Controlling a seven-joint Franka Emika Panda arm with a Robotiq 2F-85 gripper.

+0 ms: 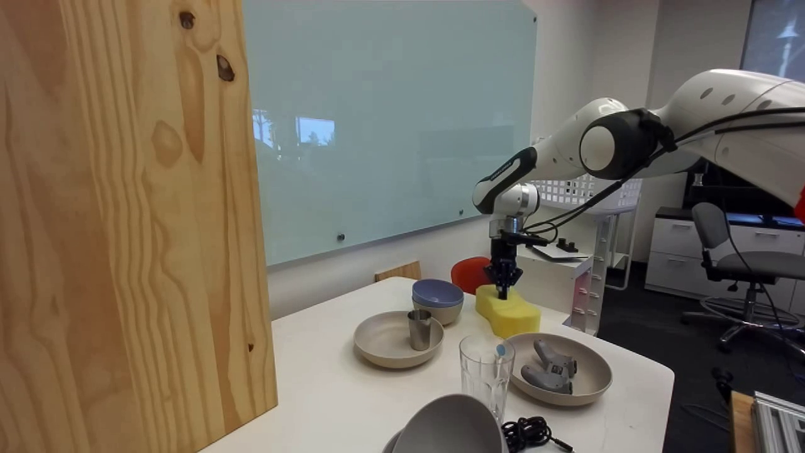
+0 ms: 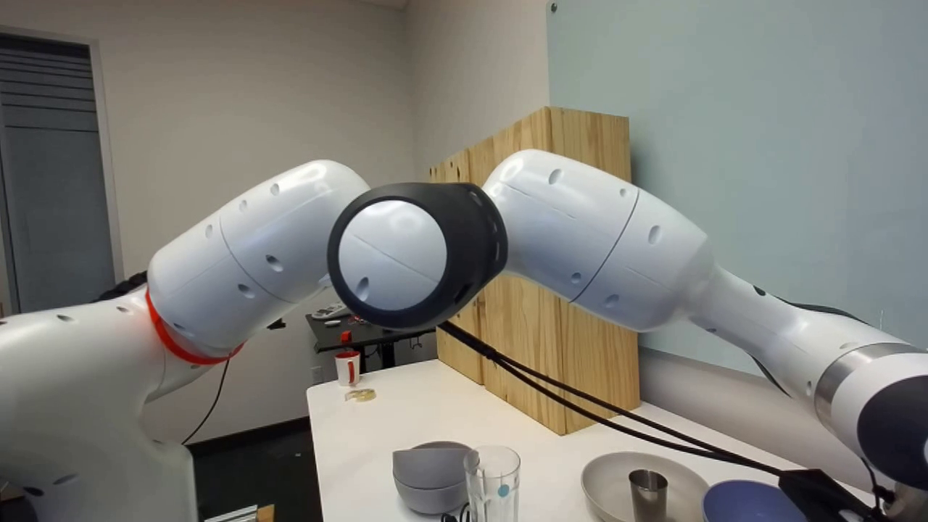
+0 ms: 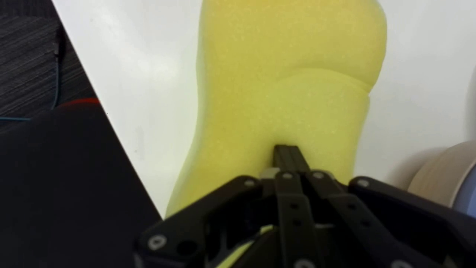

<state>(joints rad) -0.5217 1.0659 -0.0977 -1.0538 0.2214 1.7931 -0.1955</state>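
White table (image 1: 314, 352): spreads across the lower middle of an exterior view, beside the wooden panel (image 1: 138, 226) at the left edge.
Glass board (image 1: 390, 126): hangs behind, in the upper middle of the frame.
Left dish (image 1: 380, 336): sits near centre frame, with a metal cup (image 1: 419, 330) inside; shows in both exterior views.
Stacked bowls (image 1: 440, 303): stand just beyond the left dish, blue on top.
Drinking glass (image 1: 487, 377): stands upright at lower centre, transparent.
Gripper (image 1: 502, 297): points down, right of centre; jaws together, with nothing visible between; fingers (image 3: 286, 158) against the top of the sponge, depth of press hard to tell.
Yellow sponge (image 1: 512, 321): lies right of centre on the white table, beneath the gripper; fills the middle of the wrist view.
Right dish (image 1: 591, 374): sits in front of the sponge, with a game controller (image 1: 553, 368) inside; contact with the sponge uncertain.
Table edge (image 3: 111, 111): slants down the left of the wrist view, near the sponge; best to direct no force that way.
Sponge handling: probably soft, likely to dent before sliding; calls for steady, moderate pressure near the middle, to avoid twisting.
Bowl side: close at lower right of the wrist view; worth leaving a gap there.
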